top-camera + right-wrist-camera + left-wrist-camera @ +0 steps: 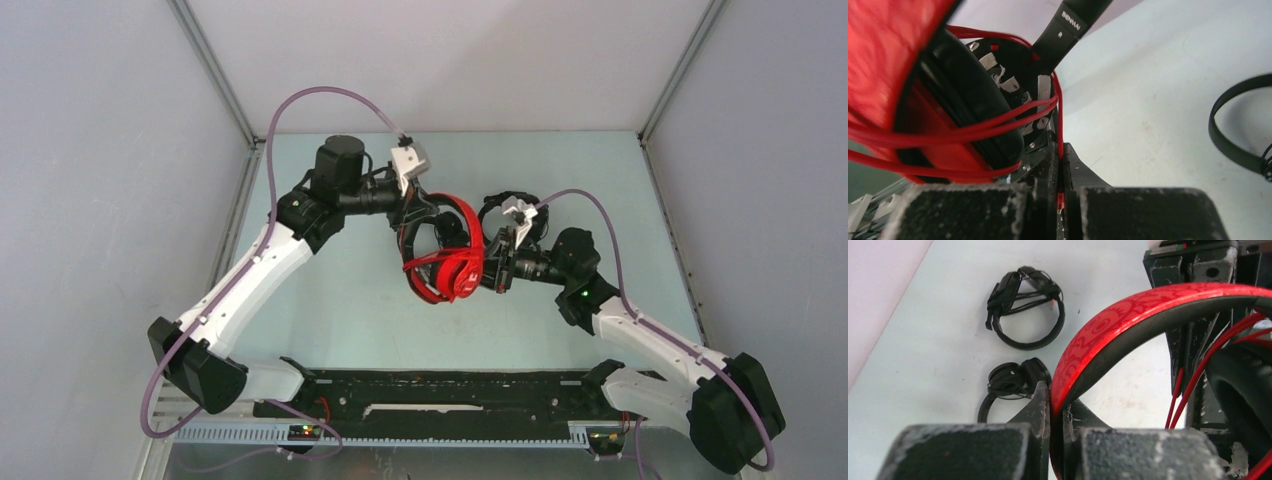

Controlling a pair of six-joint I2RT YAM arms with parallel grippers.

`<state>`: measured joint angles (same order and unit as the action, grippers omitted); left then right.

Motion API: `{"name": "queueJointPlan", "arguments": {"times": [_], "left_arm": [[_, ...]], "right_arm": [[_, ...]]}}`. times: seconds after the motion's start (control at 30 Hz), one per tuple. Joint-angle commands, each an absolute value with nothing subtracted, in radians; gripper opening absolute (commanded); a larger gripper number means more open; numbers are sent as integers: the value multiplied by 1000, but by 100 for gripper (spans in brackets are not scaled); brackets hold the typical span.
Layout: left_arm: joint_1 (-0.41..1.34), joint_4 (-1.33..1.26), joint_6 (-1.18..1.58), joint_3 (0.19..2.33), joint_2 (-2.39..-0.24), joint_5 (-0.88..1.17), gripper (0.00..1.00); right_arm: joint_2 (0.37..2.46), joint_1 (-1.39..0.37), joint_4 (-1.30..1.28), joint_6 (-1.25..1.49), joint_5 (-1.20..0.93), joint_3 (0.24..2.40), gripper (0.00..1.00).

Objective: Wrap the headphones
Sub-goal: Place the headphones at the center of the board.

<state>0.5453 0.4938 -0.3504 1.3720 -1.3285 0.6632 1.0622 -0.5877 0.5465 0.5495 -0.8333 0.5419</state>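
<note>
The red headphones [447, 262] hang above the middle of the table between my two grippers. In the left wrist view my left gripper [1058, 397] is shut on the red patterned headband [1128, 322], which arcs up to the right. My right gripper [1060, 150] is shut on the thin red cable [1059, 110]. Loops of that cable run across the black-padded ear cup [963, 107] just ahead of it. Two black headphones lie on the table with their cables bundled, one [1025, 307] farther off and one [1013, 382] nearer. From above my right wrist partly hides a black pair [500, 212].
A black headband [1230, 135] curves on the table at the right edge of the right wrist view. Grey walls enclose the pale table [330, 300] on the left, back and right. A black rail [440, 405] runs along the near edge between the arm bases.
</note>
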Motion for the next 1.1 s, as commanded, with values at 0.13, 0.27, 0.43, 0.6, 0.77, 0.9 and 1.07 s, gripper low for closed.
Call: {"name": "queueJointPlan", "arguments": {"times": [0.13,0.27,0.43,0.6,0.77,0.9,1.07], "left_arm": [[448,761,-816,1378,-1434,674,0],[437,782,-822,1352,-1502,594,1],[437,751,-759,1272,-1545,498,6],[437,585,-725,1105,-1487,432,19],[439,491,-748,1011,-1500,355,30],[439,481,-728,1035,-1551,371,41],[439,430,-660,1035,-1540,402,55]], "right_arm": [[1198,-631,553,496,-762,532,0],[1299,-677,560,457,-691,532,0],[1413,-747,629,442,-617,532,0],[1508,-778,641,400,-596,532,0],[1605,-802,665,366,-581,532,0],[1661,-803,706,377,-589,539,0],[1678,-804,676,360,-564,543,0]]}}
